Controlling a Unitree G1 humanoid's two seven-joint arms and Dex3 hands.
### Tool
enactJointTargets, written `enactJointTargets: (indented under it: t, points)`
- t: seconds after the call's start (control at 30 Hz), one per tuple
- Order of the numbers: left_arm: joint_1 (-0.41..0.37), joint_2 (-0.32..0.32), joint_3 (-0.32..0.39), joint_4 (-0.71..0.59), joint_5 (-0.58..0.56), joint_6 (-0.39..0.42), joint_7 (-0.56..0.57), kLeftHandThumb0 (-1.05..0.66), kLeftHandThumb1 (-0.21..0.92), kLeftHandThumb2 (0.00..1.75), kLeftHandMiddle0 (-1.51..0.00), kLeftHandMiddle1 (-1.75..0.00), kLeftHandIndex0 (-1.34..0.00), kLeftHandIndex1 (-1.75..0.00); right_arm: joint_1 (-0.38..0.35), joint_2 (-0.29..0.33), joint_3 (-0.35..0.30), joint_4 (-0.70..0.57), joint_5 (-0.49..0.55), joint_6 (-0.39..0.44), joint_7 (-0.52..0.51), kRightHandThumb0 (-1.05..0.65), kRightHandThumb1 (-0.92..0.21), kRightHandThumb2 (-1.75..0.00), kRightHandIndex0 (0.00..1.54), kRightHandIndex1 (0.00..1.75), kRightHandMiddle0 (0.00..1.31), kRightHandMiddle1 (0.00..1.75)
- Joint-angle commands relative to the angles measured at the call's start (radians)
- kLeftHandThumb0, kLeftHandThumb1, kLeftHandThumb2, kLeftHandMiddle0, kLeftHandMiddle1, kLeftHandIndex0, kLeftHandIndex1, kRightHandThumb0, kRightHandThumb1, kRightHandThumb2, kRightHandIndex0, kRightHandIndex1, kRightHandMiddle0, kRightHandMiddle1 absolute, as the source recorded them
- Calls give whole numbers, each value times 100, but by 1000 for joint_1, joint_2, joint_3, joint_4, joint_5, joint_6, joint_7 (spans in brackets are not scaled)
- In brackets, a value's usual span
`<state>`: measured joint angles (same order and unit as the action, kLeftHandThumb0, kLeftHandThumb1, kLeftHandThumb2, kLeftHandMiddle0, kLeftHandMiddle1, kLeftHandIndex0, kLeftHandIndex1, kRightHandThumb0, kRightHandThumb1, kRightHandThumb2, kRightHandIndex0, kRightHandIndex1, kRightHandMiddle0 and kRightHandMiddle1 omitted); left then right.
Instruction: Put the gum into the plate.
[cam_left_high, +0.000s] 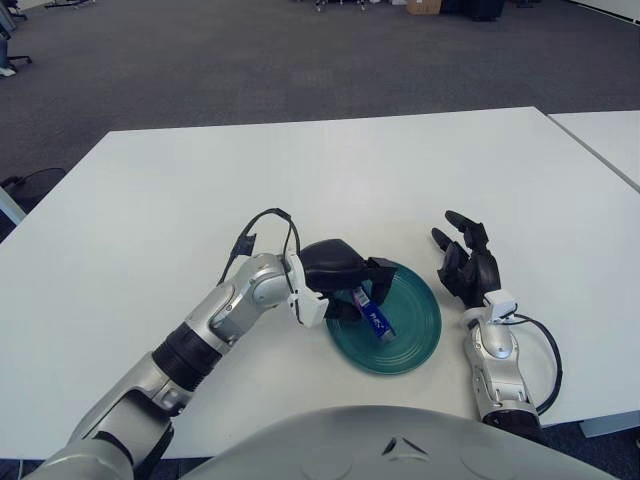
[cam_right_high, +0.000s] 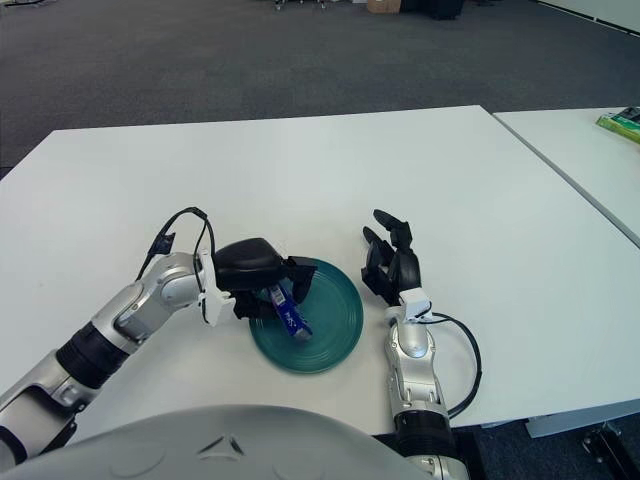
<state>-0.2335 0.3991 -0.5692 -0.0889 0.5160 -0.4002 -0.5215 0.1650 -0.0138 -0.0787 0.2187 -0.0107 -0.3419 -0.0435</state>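
Note:
A dark green plate sits on the white table near its front edge. My left hand reaches over the plate's left rim, its fingers curled on the upper end of a blue pack of gum. The pack is tilted, with its lower end down on or just above the plate's inside; I cannot tell if it touches. My right hand shows just right of the plate, fingers spread and empty. The same scene shows in the right eye view, with the gum over the plate.
The white table stretches far behind the plate. A second white table stands to the right across a narrow gap, with a green object on it. Grey carpet lies beyond.

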Motion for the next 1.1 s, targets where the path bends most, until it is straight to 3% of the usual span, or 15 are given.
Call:
enactJointTargets:
  t: [0.0,0.5,0.53,0.63,0.7,0.73,0.83,0.93,1.07]
  points:
    - [-10,2,17,28,-11,-17,13,-39,74,77,-68,-175,-31,-175,86,18,-16,170,29,117,3,-54,-92,-83,56,4,4,84]
    - [-18,-7,22,79,6,-80,53,-37,87,58,-50,-175,-23,-175,80,31,-25,191,57,99,18,-54,-92,-83,54,2,4,86]
    - [-18,-6,22,80,5,-79,51,-53,89,63,-49,-175,-21,-175,79,33,-25,193,57,98,17,-53,-92,-83,54,2,4,86]
    - [-18,-6,23,81,5,-77,49,-74,91,70,-43,-175,-15,-174,77,39,-29,198,72,94,28,-52,-92,-83,54,2,3,86]
    - [-15,-4,25,79,9,-73,50,-80,92,73,-38,-160,-12,-164,75,44,-32,200,88,92,41,-51,-92,-83,54,2,3,86]
    - [-13,-3,26,77,12,-71,51,-83,92,75,-38,-142,-11,-155,75,46,-34,200,94,91,46,-50,-92,-83,54,2,3,86]
    - [-4,1,33,61,21,-59,55,-86,92,79,-38,-111,-9,-139,74,50,-35,202,103,85,52,-49,-92,-84,53,1,3,86]
    - [2,2,38,49,28,-47,57,-87,92,81,-39,-89,-9,-128,75,51,-35,199,101,84,50,-48,-92,-84,54,2,2,86]
    - [8,3,45,37,32,-37,55,-88,92,82,-40,-79,-9,-122,75,51,-35,196,97,91,47,-48,-92,-84,55,2,2,86]
